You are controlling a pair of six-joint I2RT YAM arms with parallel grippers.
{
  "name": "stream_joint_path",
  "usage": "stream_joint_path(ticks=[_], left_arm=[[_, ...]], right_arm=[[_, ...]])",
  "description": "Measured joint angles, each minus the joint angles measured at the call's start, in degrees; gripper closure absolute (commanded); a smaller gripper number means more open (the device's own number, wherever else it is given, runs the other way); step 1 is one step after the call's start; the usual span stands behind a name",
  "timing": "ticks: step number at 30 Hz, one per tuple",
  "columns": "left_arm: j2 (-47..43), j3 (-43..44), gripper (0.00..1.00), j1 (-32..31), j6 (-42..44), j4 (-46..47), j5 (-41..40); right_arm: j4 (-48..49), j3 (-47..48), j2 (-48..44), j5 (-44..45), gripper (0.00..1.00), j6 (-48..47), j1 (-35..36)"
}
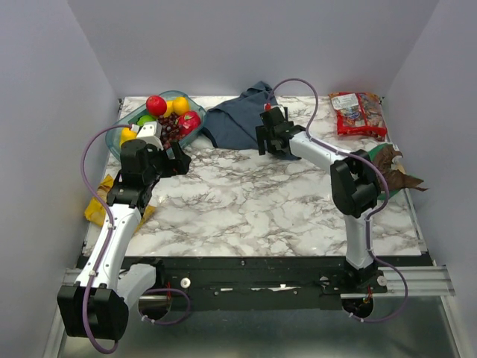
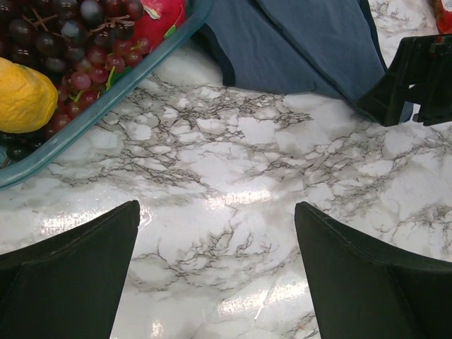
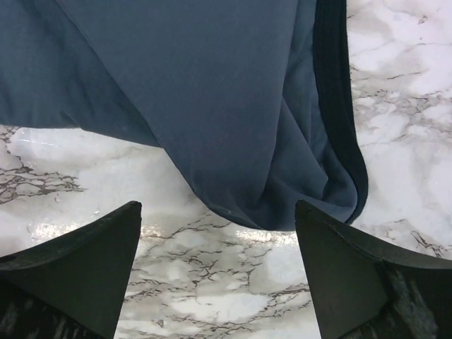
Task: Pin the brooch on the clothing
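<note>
Since no brooch shows anywhere and left tool [image 2: 217, 212] and right tool [image 3: 217, 212] both gape wide and empty, pinning looks unstarted: clothing [image 1: 237, 125] lies bunched at far edge of tabletop [image 1: 261, 216].

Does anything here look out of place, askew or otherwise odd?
The slate-blue tank top lies bunched in a heap at the far edge of the table, folded over itself rather than spread flat. No brooch shows in any view. A yellow packet appears to overhang the left edge.
</note>
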Motion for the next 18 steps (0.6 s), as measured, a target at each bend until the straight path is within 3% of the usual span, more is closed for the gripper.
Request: stream_joint_path(ticks=[6, 9, 10, 13, 18], left_arm=[[0.1, 0.0, 0.01, 0.0, -0.2, 0.0, 0.5], [0.1, 0.0, 0.01, 0.0, -0.2, 0.0, 0.7], [0.1, 0.0, 0.01, 0.0, -0.2, 0.0, 0.7], [0.1, 0.0, 0.01, 0.0, -0.2, 0.0, 0.7], [0.1, 0.0, 0.01, 0.0, -0.2, 0.0, 0.7]], right_arm=[[-1.3, 0.8, 1.7, -0.5, 0.28, 0.5, -0.7], [-1.6, 0.8, 2.5, -1.8, 0.52, 0.6, -1.7], [-1.7, 0.8, 2.8, -2.4, 0.72, 0.7, -2.0], [-2.1, 0.8, 3.3, -3.5, 0.99, 0.7, -2.4], [-2.0, -0.3, 2.9, -5.2, 0.99, 0.7, -2.6]])
